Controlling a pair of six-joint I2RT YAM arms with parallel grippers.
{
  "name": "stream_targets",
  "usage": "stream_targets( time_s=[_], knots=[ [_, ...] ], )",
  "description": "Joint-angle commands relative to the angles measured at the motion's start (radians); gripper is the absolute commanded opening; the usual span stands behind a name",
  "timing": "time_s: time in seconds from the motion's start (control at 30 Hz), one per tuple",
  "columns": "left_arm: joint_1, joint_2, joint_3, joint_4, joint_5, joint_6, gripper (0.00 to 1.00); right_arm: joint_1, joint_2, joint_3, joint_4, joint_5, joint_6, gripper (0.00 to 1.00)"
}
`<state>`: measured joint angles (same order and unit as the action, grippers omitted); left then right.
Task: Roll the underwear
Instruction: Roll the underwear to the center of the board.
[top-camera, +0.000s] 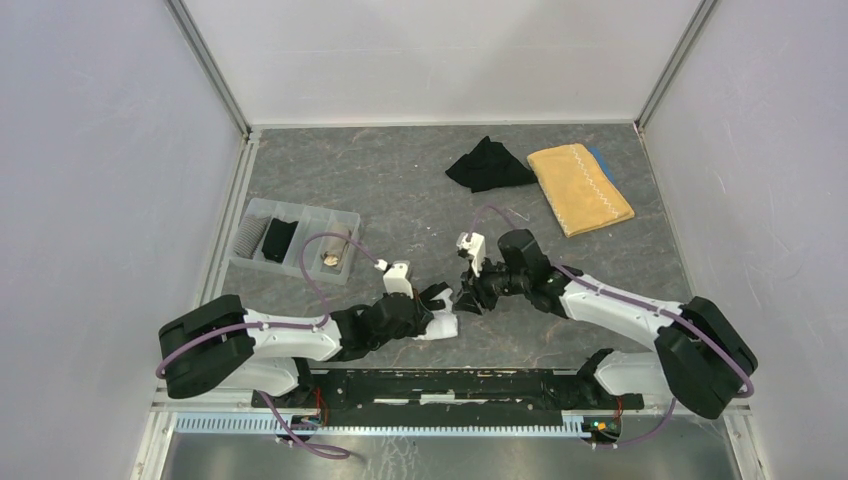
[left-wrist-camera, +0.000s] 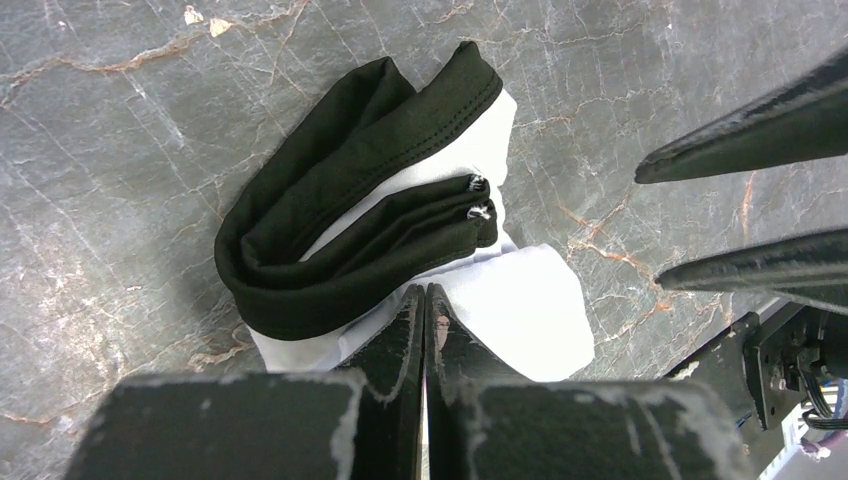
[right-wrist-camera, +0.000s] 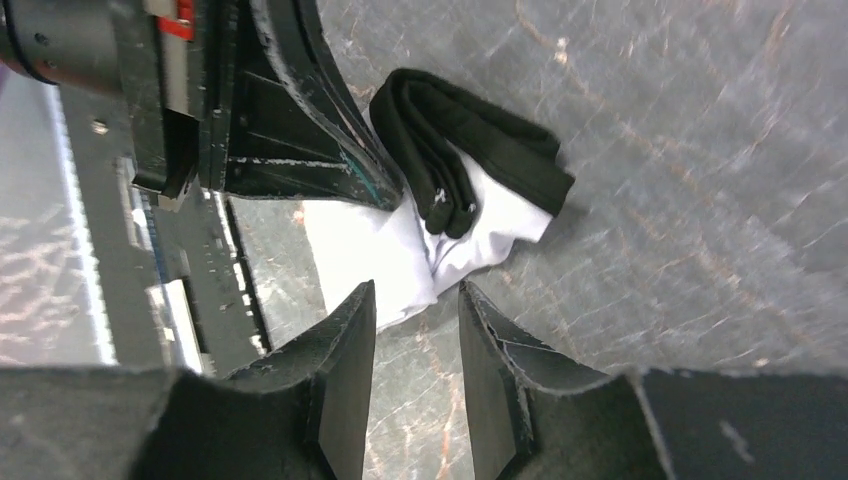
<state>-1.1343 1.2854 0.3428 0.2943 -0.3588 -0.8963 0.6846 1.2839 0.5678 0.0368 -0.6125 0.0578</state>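
On marbled grey tabletop, soft folded underwear

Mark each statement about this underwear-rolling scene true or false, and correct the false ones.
1. The left tool has its jaws closed. True.
2. The right tool grips the white-and-black underwear. False: its jaws stand apart with nothing between them, and the garment lies just past its tips.
3. The yellow towel lies in the clear tray. False: it lies on the table at the far right, beside a loose black garment.
4. The tray holds a black roll in one compartment. True.
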Motion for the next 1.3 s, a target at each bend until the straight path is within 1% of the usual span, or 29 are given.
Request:
stream_targets(
  time_s=[0.0,0.03,0.1,0.2,0.27,0.33,0.4,0.47,0.53,0.67,0.8,0.97,1.1,1.27],
  knots=[
    [0.000,0.006,-0.049,-0.094,-0.020,-0.029,0.02,0.088,-0.090,0.046,-0.009,0.234,-0.213,0.41],
    [0.000,0.004,-0.055,-0.089,-0.019,-0.033,0.02,0.109,-0.130,0.028,0.030,0.326,-0.240,0.42],
    [-0.001,-0.003,-0.066,-0.080,-0.017,-0.039,0.02,0.152,-0.207,-0.040,0.134,0.445,-0.308,0.46],
    [0.000,-0.010,-0.080,-0.073,-0.017,-0.045,0.02,0.187,-0.289,-0.116,0.285,0.512,-0.399,0.50],
    [-0.001,-0.012,-0.091,-0.058,-0.014,-0.048,0.02,0.214,-0.303,-0.125,0.295,0.512,-0.518,0.52],
    [-0.001,-0.012,-0.094,-0.054,-0.012,-0.050,0.02,0.256,-0.318,-0.144,0.285,0.484,-0.676,0.53],
    [0.000,-0.015,-0.097,-0.051,-0.011,-0.050,0.02,0.311,-0.333,-0.165,0.241,0.477,-0.824,0.54],
    [0.001,-0.018,-0.100,-0.048,-0.014,-0.050,0.02,0.376,-0.339,-0.177,0.188,0.494,-0.916,0.54],
    [0.000,-0.021,-0.102,-0.047,-0.014,-0.052,0.02,0.448,-0.342,-0.196,0.157,0.522,-0.947,0.54],
    [-0.001,-0.027,-0.108,-0.047,-0.012,-0.055,0.02,0.583,-0.307,-0.216,0.131,0.606,-0.956,0.55],
    [0.001,-0.035,-0.111,-0.052,-0.014,-0.053,0.02,0.663,-0.220,-0.210,0.136,0.679,-0.960,0.56],
    [0.000,-0.040,-0.114,-0.055,-0.016,-0.053,0.02,0.715,-0.090,-0.186,0.176,0.743,-0.988,0.56],
    [0.000,-0.035,-0.109,-0.054,-0.014,-0.048,0.02,0.725,-0.012,-0.181,0.231,0.837,-1.036,0.57],
    [0.000,-0.027,-0.106,-0.052,-0.011,-0.044,0.02,0.727,0.027,-0.189,0.314,0.872,-1.068,0.57]
  ],
)
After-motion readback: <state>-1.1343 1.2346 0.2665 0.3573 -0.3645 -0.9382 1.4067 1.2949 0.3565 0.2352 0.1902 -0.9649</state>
